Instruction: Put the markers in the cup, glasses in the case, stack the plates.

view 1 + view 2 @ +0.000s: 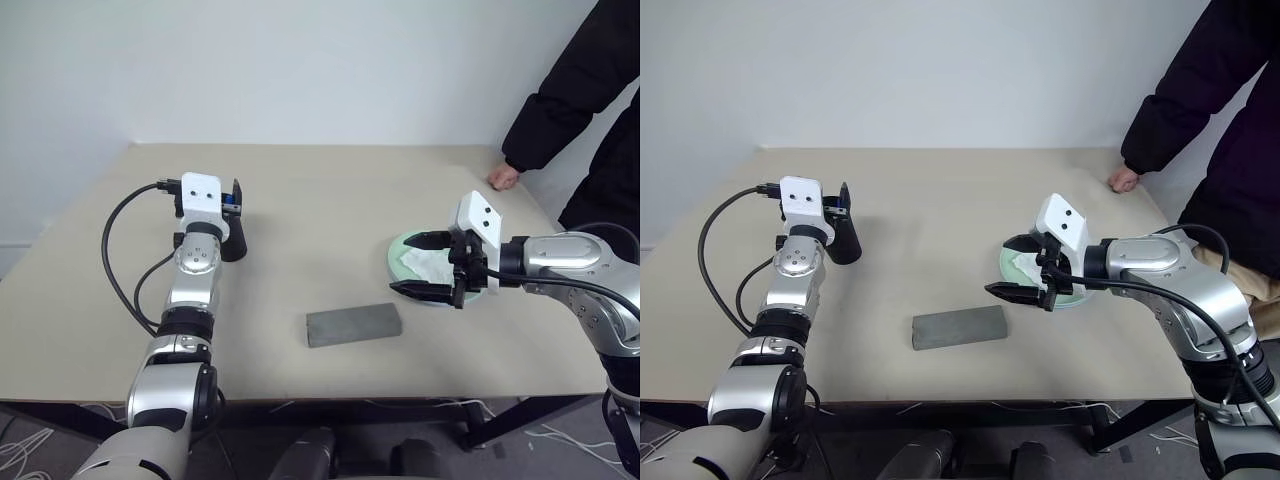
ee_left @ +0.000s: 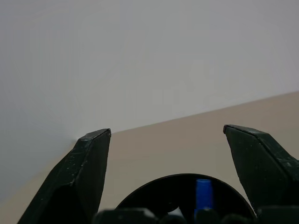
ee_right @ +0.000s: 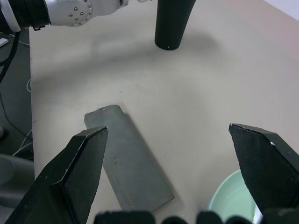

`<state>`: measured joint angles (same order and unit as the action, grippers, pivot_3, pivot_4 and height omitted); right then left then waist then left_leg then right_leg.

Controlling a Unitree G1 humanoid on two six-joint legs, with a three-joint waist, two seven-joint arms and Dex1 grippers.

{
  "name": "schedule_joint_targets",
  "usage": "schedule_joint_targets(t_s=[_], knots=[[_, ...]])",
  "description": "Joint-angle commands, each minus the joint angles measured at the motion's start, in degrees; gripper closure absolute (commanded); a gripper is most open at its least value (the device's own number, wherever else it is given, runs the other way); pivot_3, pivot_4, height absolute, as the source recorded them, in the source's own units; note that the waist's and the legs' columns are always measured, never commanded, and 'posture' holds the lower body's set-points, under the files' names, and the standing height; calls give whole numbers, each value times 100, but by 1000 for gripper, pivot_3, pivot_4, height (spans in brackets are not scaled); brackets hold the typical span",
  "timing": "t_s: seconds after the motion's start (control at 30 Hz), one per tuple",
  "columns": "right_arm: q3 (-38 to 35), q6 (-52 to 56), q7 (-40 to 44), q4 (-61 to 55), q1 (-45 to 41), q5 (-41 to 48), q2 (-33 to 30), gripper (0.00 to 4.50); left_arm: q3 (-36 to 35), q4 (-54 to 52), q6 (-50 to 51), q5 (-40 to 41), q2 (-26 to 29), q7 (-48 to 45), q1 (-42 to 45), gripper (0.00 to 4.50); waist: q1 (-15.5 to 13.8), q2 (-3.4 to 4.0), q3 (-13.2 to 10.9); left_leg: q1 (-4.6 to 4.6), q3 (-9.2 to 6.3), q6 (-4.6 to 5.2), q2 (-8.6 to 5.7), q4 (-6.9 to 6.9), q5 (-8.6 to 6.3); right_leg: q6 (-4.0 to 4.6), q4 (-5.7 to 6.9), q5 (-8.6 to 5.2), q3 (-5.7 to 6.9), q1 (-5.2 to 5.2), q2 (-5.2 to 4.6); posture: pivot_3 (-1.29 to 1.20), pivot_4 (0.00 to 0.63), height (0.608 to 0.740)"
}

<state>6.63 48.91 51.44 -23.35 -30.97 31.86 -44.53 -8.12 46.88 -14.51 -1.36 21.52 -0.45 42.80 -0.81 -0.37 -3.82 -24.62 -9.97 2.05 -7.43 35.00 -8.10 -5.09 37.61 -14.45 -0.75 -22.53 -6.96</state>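
In the head views, the left gripper (image 1: 237, 200) is hovering right over the cup (image 1: 233, 243), fingers spread and holding nothing. The marker step looks to be closing out. The case (image 1: 354, 324) is lying shut on the bench (image 1: 300, 200), nearer the robot than the cup and off to its right. Farther right of the cup, the right gripper (image 1: 1025, 268) is waiting with fingers spread wide above the near rim of the green plate (image 1: 1012, 266), where white tissue (image 1: 1032, 265) is lying. A person's hand (image 1: 503, 177) is resting on the bench's far right edge.

In the left wrist view, a blue marker (image 2: 203, 193) tip is showing inside the cup's mouth, between the spread fingers (image 2: 88, 163); the black-capped one is too dark to make out.

In the right wrist view, the fingers (image 3: 81, 163) are framing the case, with the cup beyond it.

Next, I judge, the left arm needs to lift clear of the cup. The glasses may already be inside the closed case; this can't be confirmed.
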Motion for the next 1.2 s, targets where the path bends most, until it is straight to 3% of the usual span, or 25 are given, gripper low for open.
schedule_joint_targets(t_s=[0.03, 0.27, 0.53, 0.97, 1.2], knots=[[-223, 6, -34, -169, -131, 81, -25, 0, 2, -759, 475, 376, 159, -874, -60, 334, 4, 0, 0, 0, 0, 0, 0, 0, 0, 0, 0, 0, 0, 0, 0, 0, 0, 727], [-450, 72, -165, -206, 79, 104, -58, 0, -33, -3563, 3258, 1944, 1085, -3449, -1235, 334, 96, 4, 0, -1, 1, 0, 2, -10, 0, 4, 0, -2, -7, -10, 2, 0, 0, 727], [-547, 56, -407, -111, 193, 81, 172, 0, -553, -5602, 4748, 3224, 2448, -4967, -2420, 334, 84, 22, -1, 0, 6, -1, 8, -22, -1, 23, 3, -11, -16, -14, 1, 0, 0, 727], [-186, 26, -565, 18, -30, -6, 698, 0, -1221, -5559, 4750, 3313, 3115, -5373, -2962, 334, 53, 29, -3, 0, 23, -2, 8, -80, 0, 37, 5, -4, -52, -67, 5, 0, 0, 727], [-107, -20, -388, 28, -69, 46, 715, 0, -1397, -5628, 4710, 3342, 2975, -5092, -3092, 334, 48, 29, -3, 0, 35, -1, 9, -83, 0, 37, 5, -2, -69, -75, 9, 0, 0, 727]])
